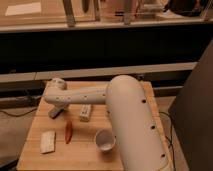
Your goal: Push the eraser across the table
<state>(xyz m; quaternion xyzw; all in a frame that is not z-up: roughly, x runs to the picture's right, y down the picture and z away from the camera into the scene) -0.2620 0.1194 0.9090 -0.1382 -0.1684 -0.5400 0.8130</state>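
My white arm (125, 115) reaches from the lower right across the light wooden table (85, 157) to its left side. From the wrist, the grey gripper (56, 111) points down at the table top near the left edge. I cannot make out the eraser as a separate thing, and I cannot tell whether anything is held in the gripper.
A whitish-beige block (48, 141) lies at the front left, with a red oblong thing (68, 132) just right of it. A white tube (85, 113) lies under the forearm, and a white cup (105, 140) stands front centre. A dark shelf unit runs behind the table.
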